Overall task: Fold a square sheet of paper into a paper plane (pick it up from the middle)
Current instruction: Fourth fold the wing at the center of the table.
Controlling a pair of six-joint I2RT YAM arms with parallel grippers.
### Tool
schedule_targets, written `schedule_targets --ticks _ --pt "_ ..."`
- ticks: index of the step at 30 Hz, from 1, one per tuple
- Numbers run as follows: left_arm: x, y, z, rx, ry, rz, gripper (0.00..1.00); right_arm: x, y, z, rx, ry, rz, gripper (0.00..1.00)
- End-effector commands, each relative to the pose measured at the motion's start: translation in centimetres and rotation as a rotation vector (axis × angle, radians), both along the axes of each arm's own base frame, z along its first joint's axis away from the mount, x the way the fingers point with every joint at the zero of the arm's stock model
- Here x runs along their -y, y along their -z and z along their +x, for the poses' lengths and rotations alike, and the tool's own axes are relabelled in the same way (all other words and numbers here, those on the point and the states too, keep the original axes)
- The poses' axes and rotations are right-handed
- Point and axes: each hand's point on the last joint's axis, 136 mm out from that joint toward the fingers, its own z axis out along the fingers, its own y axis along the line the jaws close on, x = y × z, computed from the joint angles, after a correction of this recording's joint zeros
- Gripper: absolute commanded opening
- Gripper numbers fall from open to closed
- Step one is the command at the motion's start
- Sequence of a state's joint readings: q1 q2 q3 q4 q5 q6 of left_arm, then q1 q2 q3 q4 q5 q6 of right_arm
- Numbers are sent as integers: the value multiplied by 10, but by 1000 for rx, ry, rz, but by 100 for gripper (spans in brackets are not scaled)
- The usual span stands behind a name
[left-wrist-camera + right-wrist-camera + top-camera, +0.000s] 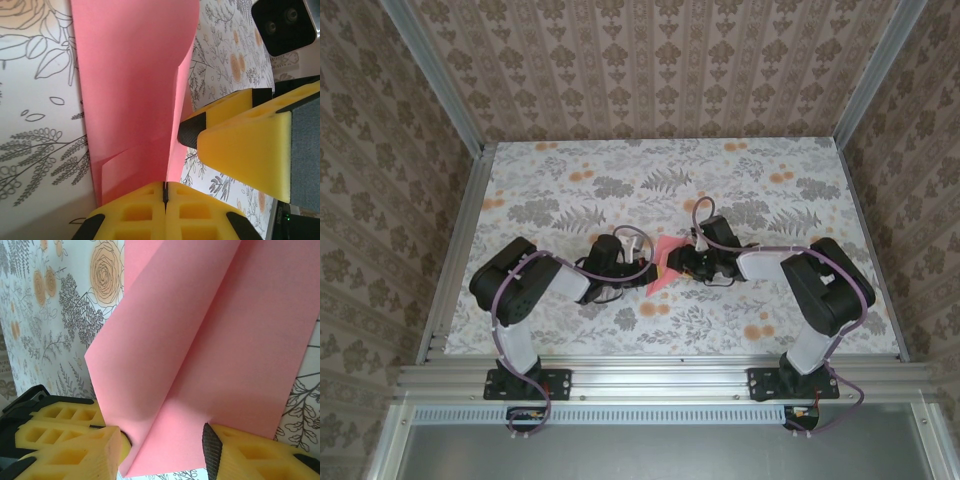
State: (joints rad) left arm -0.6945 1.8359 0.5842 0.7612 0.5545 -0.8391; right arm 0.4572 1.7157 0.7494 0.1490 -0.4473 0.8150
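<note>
The paper plane is a pink-red folded sheet lying between the two grippers at the table's middle. My left gripper is shut on its lower edge, and the paper extends from the closed fingers with a folded flap. My right gripper is open. Its fingers stand apart on either side of the creased paper, which runs down between them. In the top view the left gripper and right gripper meet tip to tip at the paper.
The tabletop has a floral print with orange flowers and grey leaves. Patterned walls and aluminium rails close in the table. The right gripper's yellow fingers sit close beside the left one's in the left wrist view.
</note>
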Motion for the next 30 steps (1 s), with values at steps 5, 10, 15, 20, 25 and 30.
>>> schedule_targets --ticks 5,10,15,20,25,30 --pt "-4 2 0 -35 -21 -27 0 37 45 -14 -144 82 -235 53" --pt "-6 5 0 -49 -30 -25 0 44 50 -18 -178 100 -281 55" --pt "-7 7 0 -58 -36 -24 3 51 57 -23 -221 107 -348 56" --pt "-8 9 -1 -61 -36 -17 7 54 62 -27 -250 104 -392 57" --pt "-9 10 -2 -64 -37 -13 11 56 64 -29 -267 100 -435 57" --pt "-10 9 -3 -60 -34 -5 14 60 68 -32 -290 97 -488 57"
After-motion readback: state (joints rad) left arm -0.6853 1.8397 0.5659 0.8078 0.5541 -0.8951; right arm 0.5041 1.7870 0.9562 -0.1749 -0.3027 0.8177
